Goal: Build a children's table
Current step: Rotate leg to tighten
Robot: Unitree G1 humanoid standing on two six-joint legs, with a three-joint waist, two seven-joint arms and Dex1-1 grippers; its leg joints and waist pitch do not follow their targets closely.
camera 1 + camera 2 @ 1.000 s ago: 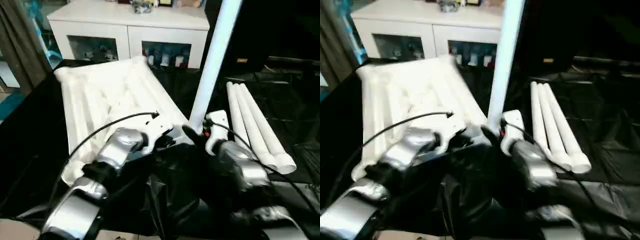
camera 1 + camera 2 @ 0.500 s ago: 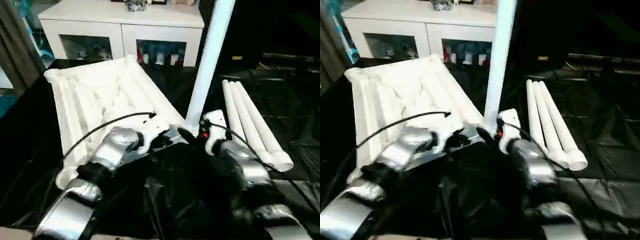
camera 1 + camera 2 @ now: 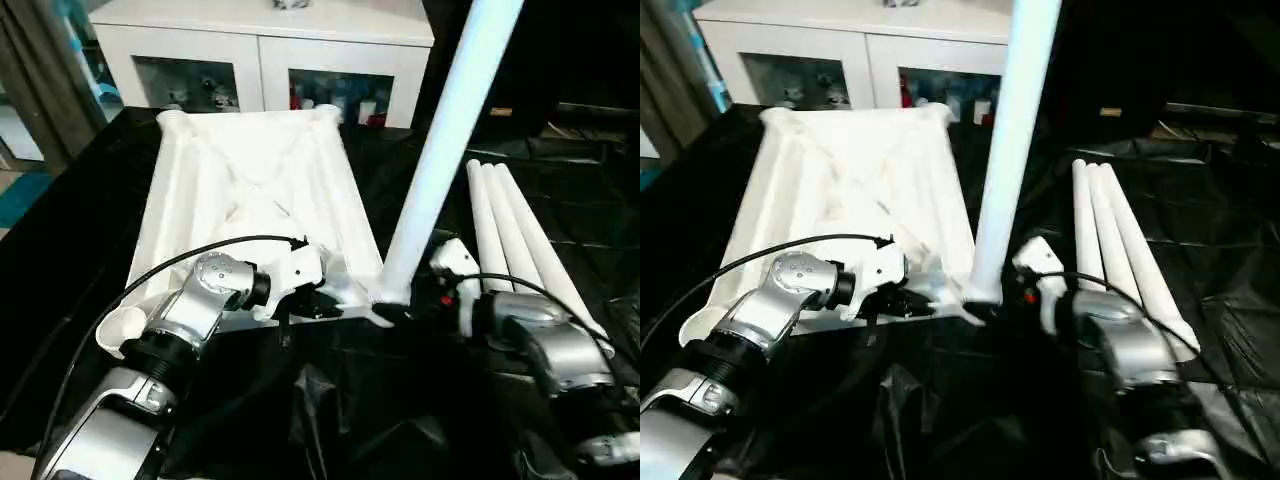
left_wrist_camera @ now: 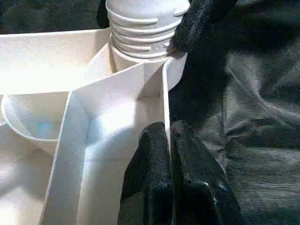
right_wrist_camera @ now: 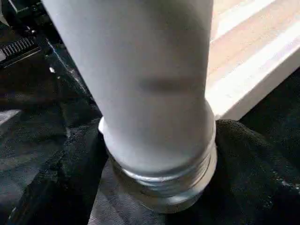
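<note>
On the black-sheeted worktop (image 3: pixel 80 230), in front of a white glass-door cabinet (image 3: pixel 262 50): white plastic rectangular tabletop (image 3: pixel 250 205), ribbed underside up, rounded corner sockets at the far end toward the cabinet and at the near end toward the robot. Rising from the near right corner socket (image 4: pixel 140 56), one long white tapered tube leg (image 3: pixel 440 150), tilted slightly, its ribbed threaded end seated at the socket mouth. Just right of the tabletop, flat on the sheet and touching side by side, three more white tube legs (image 3: pixel 520 240). At the standing leg's base, right claw (image 3: pixel 405 305), black fingers (image 4: pixel 199 21) clamped around the threaded end; holding that leg. At the near edge of the tabletop, beside the same socket, left claw (image 4: pixel 169 154), black fingers (image 4: pixel 150 164) pinched narrow on a thin upright rib of the underside, silver forearm trailing a black cable (image 3: pixel 200 255) over the tabletop.
</note>
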